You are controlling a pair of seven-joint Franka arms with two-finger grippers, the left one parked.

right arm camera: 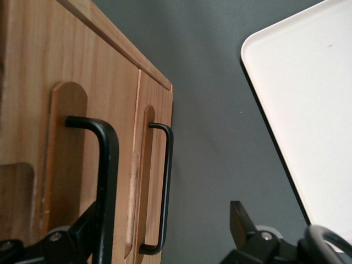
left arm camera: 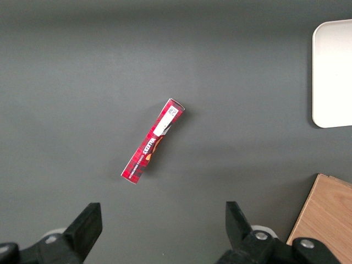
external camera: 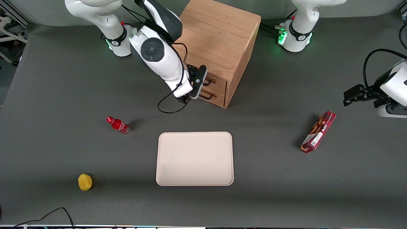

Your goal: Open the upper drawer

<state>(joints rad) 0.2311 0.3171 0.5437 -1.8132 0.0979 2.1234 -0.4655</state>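
Two drawers in cabinet (external camera: 219, 47); upper drawer (external camera: 217, 82) above lower. Jaws spread, straddling upper handle (right arm camera: 107, 181), gripper (right arm camera: 159, 231) at drawer front. Handle bar long axis runs across jaw gap. Likely next: close, then pull toward tray (external camera: 194, 159).

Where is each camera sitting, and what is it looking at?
Front view: high up, facing the robots; shows the table, cabinet, both arms and the hand in front of the drawers.
Right wrist view: on the working arm, close to the upper drawer; its fingers look open.
Left wrist view: looking down at the red box.
All three show the tray.
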